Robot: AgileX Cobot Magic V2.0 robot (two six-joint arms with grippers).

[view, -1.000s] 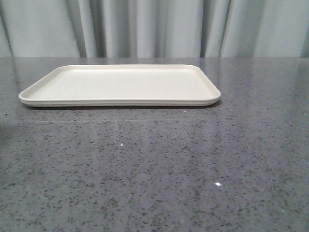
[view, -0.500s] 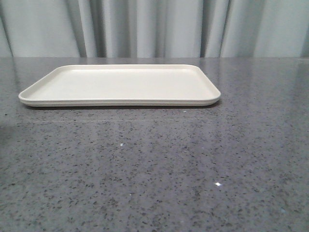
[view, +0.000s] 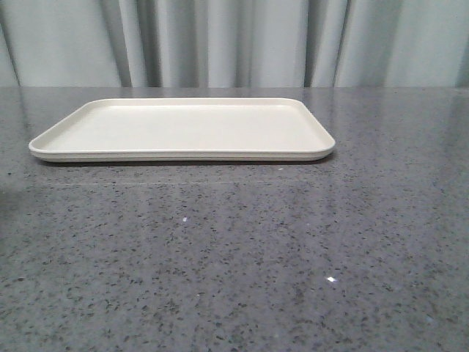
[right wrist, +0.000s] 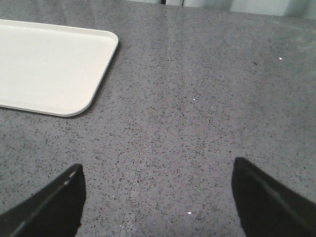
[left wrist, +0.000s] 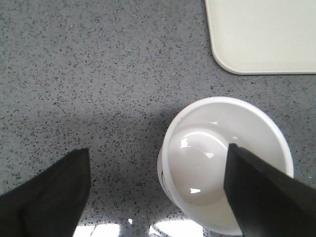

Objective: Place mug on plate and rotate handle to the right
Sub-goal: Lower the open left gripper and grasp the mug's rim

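The cream-white plate (view: 183, 155) lies flat on the far half of the table, with nothing on it. In the left wrist view the white mug (left wrist: 197, 163) stands upright on the table a short way from the plate's rounded corner (left wrist: 232, 66). Its inside is bare, and its handle is hidden. My left gripper (left wrist: 158, 148) is open above the mug. One finger (left wrist: 261, 192) hangs over the mug's opening, the other (left wrist: 49, 192) stands outside over the table, and the mug's wall lies between them. My right gripper (right wrist: 158, 164) is open over bare table, beside the plate's corner (right wrist: 74, 106).
The table (view: 293, 249) is grey speckled stone. Pale curtains (view: 234, 44) hang behind its far edge. Neither arm nor the mug shows in the front view.
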